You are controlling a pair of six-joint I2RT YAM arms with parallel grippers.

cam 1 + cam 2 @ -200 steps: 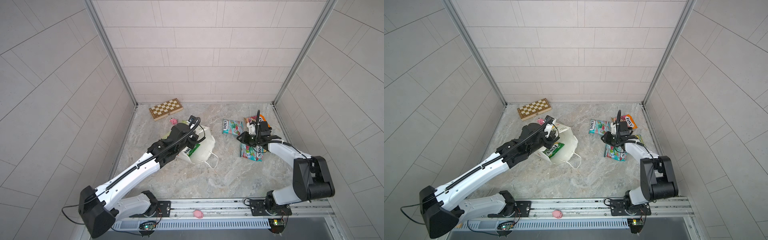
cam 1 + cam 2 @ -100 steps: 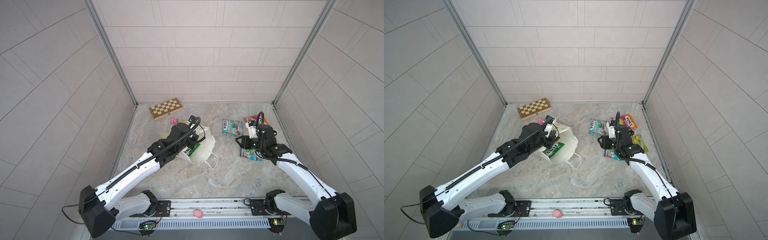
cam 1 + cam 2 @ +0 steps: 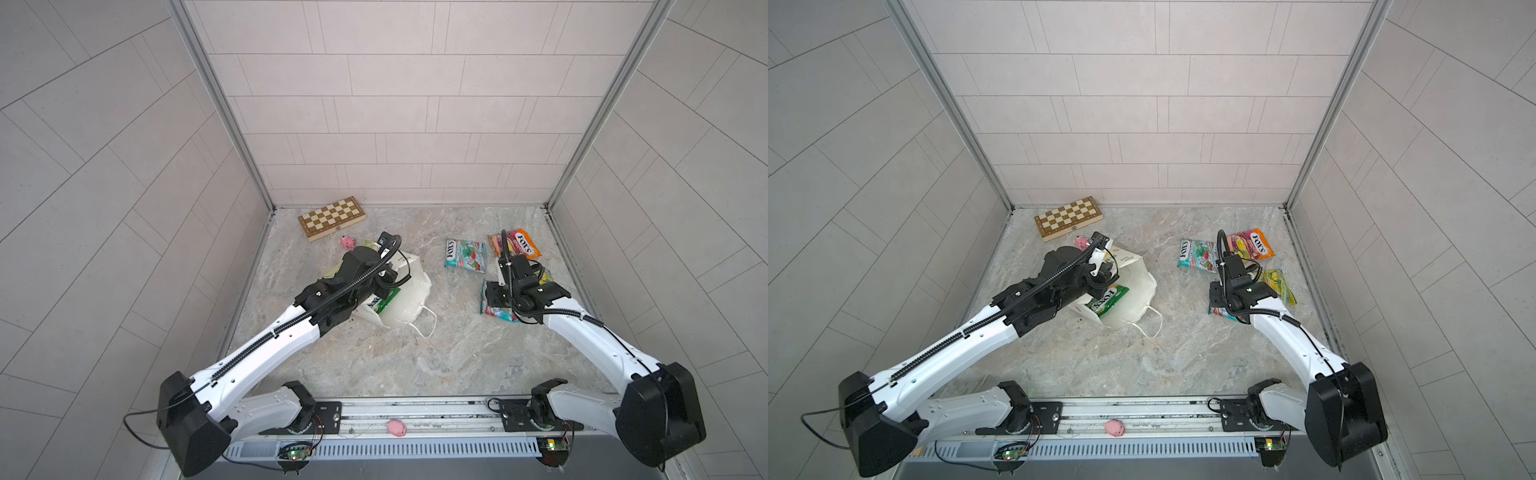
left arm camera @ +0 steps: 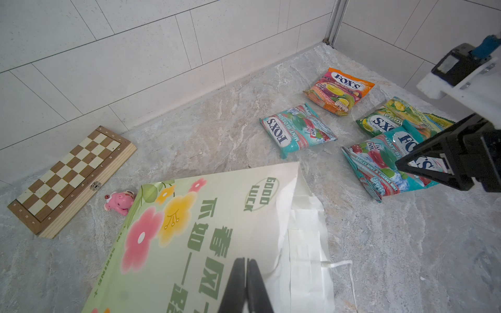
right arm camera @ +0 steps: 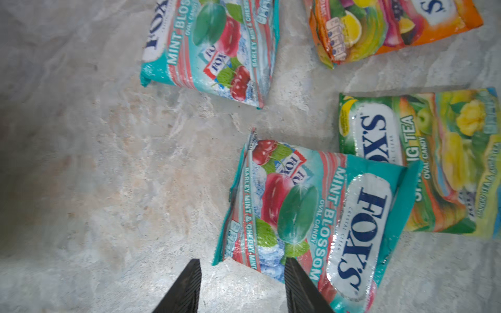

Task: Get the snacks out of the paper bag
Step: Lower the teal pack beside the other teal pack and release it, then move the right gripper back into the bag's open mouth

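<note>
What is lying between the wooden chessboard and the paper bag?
A small pink toy pig lies there, close to the paper bag; the left wrist view shows it clearly.

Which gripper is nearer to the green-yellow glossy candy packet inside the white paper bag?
Left. The left gripper pinches the white paper bag right by the green-yellow packet; the right gripper is far off, over a teal candy packet.

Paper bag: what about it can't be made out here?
Inside of the paper bag, both top views: the left arm covers part; only one green packet shows.
The left pincer, left wrist view: shut over the bag; whether paper is pinched is unclear.
</note>
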